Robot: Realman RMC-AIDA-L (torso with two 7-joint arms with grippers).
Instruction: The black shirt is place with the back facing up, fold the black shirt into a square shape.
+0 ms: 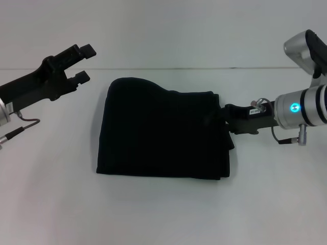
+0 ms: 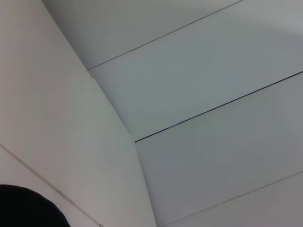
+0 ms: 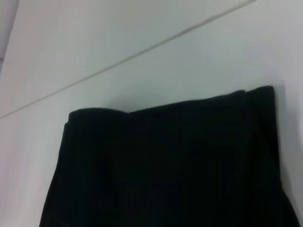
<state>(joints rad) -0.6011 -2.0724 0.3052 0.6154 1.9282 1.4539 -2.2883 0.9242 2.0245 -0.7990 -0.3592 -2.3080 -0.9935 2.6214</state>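
The black shirt (image 1: pixel 162 133) lies folded into a rough square, several layers thick, in the middle of the white table (image 1: pixel 163 214), plain side up. It fills the lower part of the right wrist view (image 3: pixel 165 165). My right gripper (image 1: pixel 228 120) is low at the shirt's right edge, touching the fabric, and its tips merge with the black cloth. My left gripper (image 1: pixel 85 63) is open and empty, raised above the table beyond the shirt's far left corner. A dark rounded patch (image 2: pixel 26 208) in the left wrist view cannot be identified.
The white table continues past a seam just behind the shirt. Bare table surface lies in front of the shirt and on both sides of it. A thin cable (image 1: pixel 20 127) hangs from the left arm.
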